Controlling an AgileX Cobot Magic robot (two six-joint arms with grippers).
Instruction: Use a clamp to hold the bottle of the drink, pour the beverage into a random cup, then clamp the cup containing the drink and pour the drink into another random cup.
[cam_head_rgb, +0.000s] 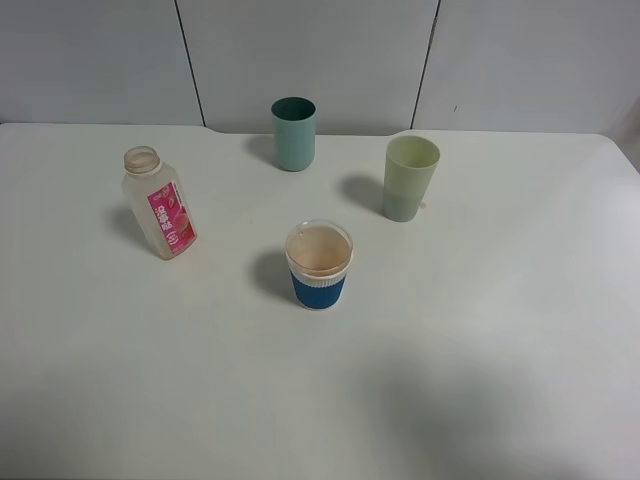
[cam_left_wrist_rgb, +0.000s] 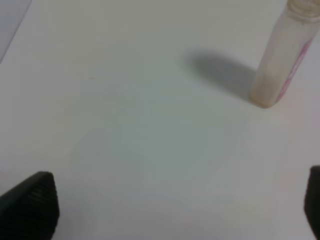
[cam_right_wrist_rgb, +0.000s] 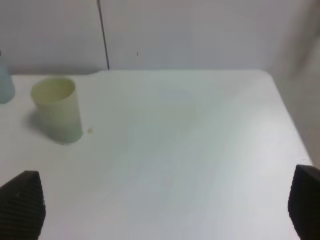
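- A small clear plastic bottle with a squarish body, wide open neck and bright pink label (cam_head_rgb: 158, 205) stands upright at the left of the smooth white table (cam_head_rgb: 480, 340).
- Mid-table sits a short translucent cup with a blue ribbed sleeve (cam_head_rgb: 319, 265) (inside looks faintly brownish); a tall pale yellow-green tapered cup (cam_head_rgb: 409, 178) stands to its right and further back, a dark teal cup (cam_head_rgb: 293, 133) furthest back.
- Only the wrist views show the arms: the left gripper (cam_left_wrist_rgb: 175, 210) and right gripper (cam_right_wrist_rgb: 165, 210) both gape wide, ribbed black fingertips (cam_left_wrist_rgb: 35, 205) holding nothing.
- Grey wall panels (cam_head_rgb: 300, 50) behind.
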